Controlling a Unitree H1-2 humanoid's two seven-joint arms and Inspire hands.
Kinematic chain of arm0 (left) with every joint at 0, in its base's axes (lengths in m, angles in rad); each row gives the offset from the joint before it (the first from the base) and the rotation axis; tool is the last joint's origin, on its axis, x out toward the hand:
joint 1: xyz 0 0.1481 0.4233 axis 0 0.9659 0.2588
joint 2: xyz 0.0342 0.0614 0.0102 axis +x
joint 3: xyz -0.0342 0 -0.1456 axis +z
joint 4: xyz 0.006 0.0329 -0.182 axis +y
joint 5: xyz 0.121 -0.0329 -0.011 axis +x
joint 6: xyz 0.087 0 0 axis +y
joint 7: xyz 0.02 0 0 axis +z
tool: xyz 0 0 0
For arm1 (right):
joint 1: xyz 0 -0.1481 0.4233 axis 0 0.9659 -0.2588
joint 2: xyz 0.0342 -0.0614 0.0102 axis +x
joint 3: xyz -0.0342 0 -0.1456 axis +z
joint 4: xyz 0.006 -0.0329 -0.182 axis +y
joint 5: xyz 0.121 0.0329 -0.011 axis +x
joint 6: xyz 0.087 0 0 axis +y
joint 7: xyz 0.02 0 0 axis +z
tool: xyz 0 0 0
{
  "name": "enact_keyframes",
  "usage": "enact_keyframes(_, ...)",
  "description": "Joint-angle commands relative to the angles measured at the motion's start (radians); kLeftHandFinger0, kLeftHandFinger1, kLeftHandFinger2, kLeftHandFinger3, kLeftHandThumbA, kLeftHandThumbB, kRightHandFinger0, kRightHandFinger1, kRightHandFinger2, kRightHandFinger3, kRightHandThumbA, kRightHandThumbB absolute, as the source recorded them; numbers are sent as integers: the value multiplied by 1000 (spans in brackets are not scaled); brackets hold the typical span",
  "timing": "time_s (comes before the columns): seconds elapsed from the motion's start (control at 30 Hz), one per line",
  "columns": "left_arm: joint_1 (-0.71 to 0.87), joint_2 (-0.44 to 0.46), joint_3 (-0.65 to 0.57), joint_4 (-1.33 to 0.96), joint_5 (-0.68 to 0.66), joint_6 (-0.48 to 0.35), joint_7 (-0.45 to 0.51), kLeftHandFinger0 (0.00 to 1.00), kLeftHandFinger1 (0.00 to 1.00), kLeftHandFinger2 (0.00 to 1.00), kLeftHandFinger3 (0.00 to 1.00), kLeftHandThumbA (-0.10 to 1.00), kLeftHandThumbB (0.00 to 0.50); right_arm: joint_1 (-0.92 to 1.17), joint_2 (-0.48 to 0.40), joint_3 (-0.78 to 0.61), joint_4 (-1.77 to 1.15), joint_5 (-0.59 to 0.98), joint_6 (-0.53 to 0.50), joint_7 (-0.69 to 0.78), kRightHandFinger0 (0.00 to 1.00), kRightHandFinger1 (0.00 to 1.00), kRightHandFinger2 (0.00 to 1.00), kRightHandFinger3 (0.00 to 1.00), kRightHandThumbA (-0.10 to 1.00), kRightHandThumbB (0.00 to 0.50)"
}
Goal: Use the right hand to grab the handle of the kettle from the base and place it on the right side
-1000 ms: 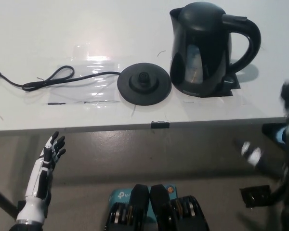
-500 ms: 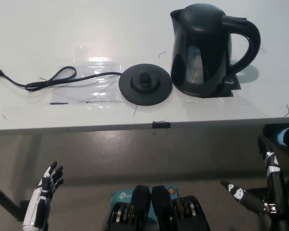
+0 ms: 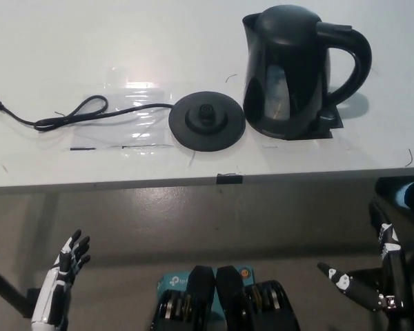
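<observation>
A black kettle stands upright on the white table, just right of its round black base, with the handle facing right. The kettle is off the base. My black right hand hangs low at the bottom right, below the table edge and far from the kettle, fingers spread and holding nothing. My white left hand rests at the bottom left, also below the table, fingers apart and empty.
The base's black power cord runs left across the table over a clear taped sheet. A small black tape mark sits on the front table edge. Grey floor lies below.
My right hand has dropped from beside the table's right end to low at the bottom right. My left hand has also sunk lower. The kettle and base have stayed put.
</observation>
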State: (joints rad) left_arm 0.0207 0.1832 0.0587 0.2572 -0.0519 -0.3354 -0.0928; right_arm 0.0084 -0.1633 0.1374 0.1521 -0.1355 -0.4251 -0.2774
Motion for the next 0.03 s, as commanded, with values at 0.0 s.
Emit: enact_keyframes(0.0, -8, 25, 2, -16, 0, -36, -17, 1000, 1000, 1000, 1000, 1000, 500, 2, -1, 5, -12, 27, -45, 18, 1000, 1000, 1000, 1000, 1000, 330)
